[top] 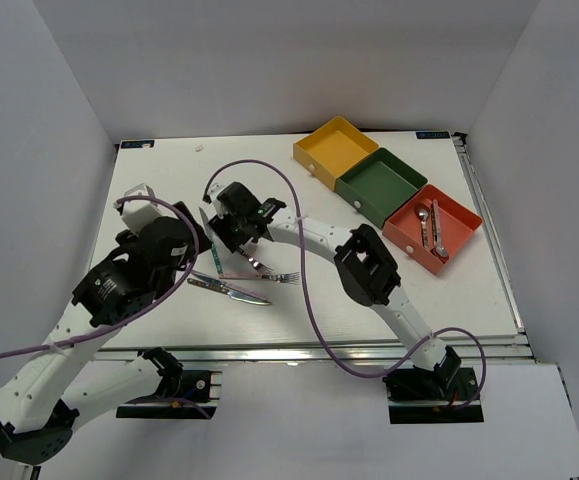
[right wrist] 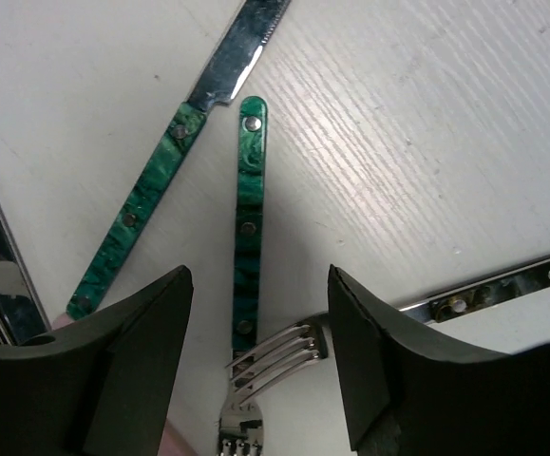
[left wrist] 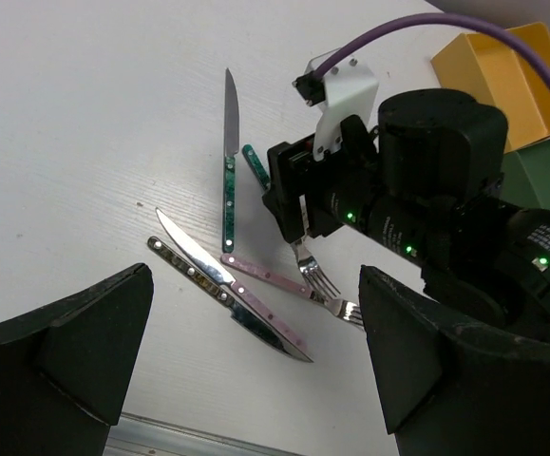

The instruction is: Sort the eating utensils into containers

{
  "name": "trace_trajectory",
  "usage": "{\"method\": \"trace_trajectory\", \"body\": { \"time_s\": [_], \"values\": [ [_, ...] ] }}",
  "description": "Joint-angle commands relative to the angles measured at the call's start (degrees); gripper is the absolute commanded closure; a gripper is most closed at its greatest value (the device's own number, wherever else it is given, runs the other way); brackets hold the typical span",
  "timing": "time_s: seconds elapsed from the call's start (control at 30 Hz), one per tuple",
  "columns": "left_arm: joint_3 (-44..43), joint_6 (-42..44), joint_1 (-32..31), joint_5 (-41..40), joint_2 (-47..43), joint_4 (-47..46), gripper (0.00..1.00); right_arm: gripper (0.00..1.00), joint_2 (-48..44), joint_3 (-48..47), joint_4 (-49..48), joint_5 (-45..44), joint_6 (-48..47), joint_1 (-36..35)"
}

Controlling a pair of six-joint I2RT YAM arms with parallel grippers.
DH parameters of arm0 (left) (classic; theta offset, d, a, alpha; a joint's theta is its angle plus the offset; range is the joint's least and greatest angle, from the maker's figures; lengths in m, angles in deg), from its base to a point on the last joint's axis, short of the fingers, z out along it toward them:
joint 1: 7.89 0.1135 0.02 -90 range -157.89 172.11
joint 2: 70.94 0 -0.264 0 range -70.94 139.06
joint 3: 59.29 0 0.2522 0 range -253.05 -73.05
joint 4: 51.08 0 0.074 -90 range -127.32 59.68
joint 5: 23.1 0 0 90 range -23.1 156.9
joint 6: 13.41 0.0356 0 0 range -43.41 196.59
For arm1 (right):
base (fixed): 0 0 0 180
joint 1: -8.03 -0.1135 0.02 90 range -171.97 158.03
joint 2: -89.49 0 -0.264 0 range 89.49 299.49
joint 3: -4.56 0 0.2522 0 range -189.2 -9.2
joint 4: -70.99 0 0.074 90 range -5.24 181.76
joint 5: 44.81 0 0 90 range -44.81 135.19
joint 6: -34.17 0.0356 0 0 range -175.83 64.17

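The loose utensils lie left of centre. They include a teal-handled knife (top: 209, 235) (left wrist: 228, 161) (right wrist: 142, 218), a teal-handled fork (left wrist: 256, 166) (right wrist: 248, 209), a pink-handled fork (top: 269, 276) (left wrist: 284, 283) and two crossed knives (top: 231, 290) (left wrist: 246, 313). My right gripper (top: 237, 238) (right wrist: 260, 275) is open and low over the table. It straddles the teal fork's handle and the tines of another fork (right wrist: 279, 350). My left gripper (top: 184, 250) (left wrist: 256, 280) is open and empty, raised to the left of the pile. Two spoons (top: 431, 228) lie in the red-orange tray (top: 459, 215).
The yellow tray (top: 337, 147) and the dark green tray (top: 381, 185) stand in a diagonal row with the red-orange one at the back right. A purple cable (top: 269, 170) loops over the right arm. White walls enclose the table.
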Motion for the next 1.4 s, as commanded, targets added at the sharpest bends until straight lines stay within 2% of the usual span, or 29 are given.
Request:
{"method": "trace_trajectory", "body": {
  "time_s": [0.0, 0.3, 0.4, 0.5, 0.53, 0.6, 0.77, 0.87, 1.0, 1.07, 1.1, 1.23, 1.37],
  "values": [
    [-0.09, 1.86, 0.05, 0.48, 2.2, -0.7, 0.02, 0.37, 1.68, -1.22, -0.87, 2.16, -1.72, 1.19],
    [0.09, 2.57, 0.14, 0.57, 4.22, -2.73, 0.02, 0.45, 2.83, 2.3, 0.89, 6.73, -1.99, 0.23],
    [0.53, 2.13, 0.05, 0.74, 4.4, -2.99, 0.02, 0.54, 3.8, 2.47, 2.38, 6.91, -1.29, 0.05],
    [0.97, 1.87, 0.05, 0.57, 4.31, -3.17, 0.02, 0.75, 3.62, 2.56, 2.83, 6.03, -0.67, -0.21],
    [1.14, 1.86, 0.05, 0.57, 4.23, -3.17, 0.02, 0.87, 3.36, 2.39, 2.83, 5.51, -0.41, -0.3],
    [1.23, 1.78, 0.05, 0.39, 4.22, -2.99, 0.02, 1.0, 1.87, 1.34, 2.48, 4.37, 1.51, -0.39],
    [1.23, 1.6, 0.05, -0.48, 4.05, -2.82, 0.02, 1.0, -5.41, -2.26, -0.25, 6.82, 7.58, 0.31],
    [1.41, 1.69, 0.14, -0.66, 4.05, -3.43, 0.02, 1.0, -10.85, -5.17, 0.27, 6.82, 13.73, 3.73],
    [2.02, 1.51, 0.05, -0.05, 4.4, -4.31, 0.02, 1.0, -20.44, 2.27, -1.64, 6.65, 20.06, 11.81],
    [2.55, 1.6, 0.05, 0.91, 4.75, -5.01, 0.02, 1.0, -25.61, 10.36, -3.84, 6.65, 19.99, 17.87],
    [2.9, 1.86, 0.14, 1.53, 5.01, -5.28, 0.02, 1.0, -26.43, 11.95, -3.85, 5.95, 19.64, 22.24],
    [3.69, 2.39, 0.05, 4.69, 7.3, -5.81, 0.02, 1.0, -25.92, 12.5, -1.58, 2.17, 16.3, 32.03],
    [3.78, 2.65, 0.05, 7.6, 9.58, -5.8, 0.02, 1.0, -20.3, 3.57, 2.99, 1.03, 12.96, 39.15]
  ]
}}
